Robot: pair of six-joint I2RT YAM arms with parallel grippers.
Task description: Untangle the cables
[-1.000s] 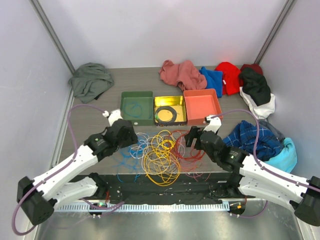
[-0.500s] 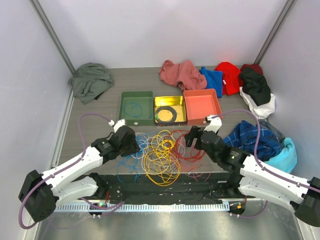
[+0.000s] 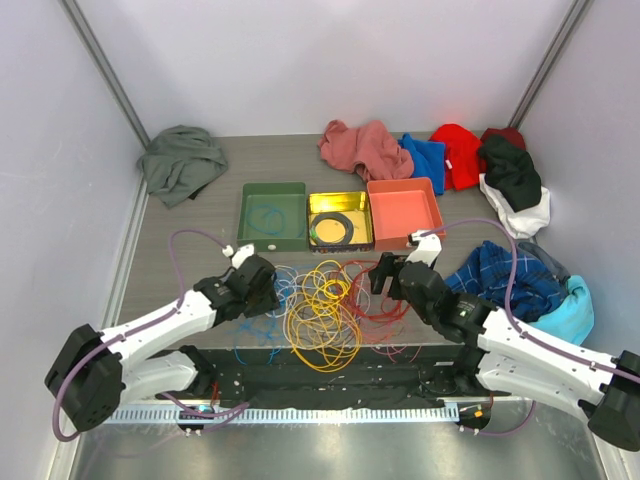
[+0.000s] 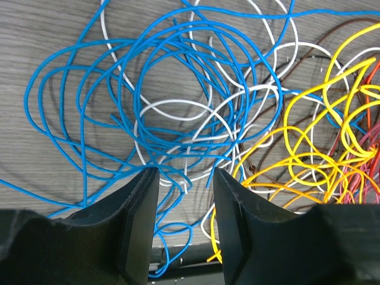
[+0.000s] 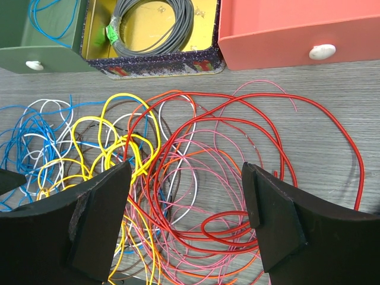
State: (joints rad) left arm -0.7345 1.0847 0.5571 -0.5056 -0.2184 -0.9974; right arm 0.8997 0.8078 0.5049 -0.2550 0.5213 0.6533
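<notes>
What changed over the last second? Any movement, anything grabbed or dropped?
The left gripper drew back toward the near edge and slightly right, ending low over the blue loops of the cables. Its jaws stand apart and nothing is visibly gripped. The right gripper, jaws wide, and the cables stayed put.

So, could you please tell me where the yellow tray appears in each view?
Top external: yellow tray mid-table, between green tray and orange tray.
Left wrist: not in it.
Right wrist: top edge, left of centre.
Shared landmark: the yellow cable loops, in all three.
</notes>
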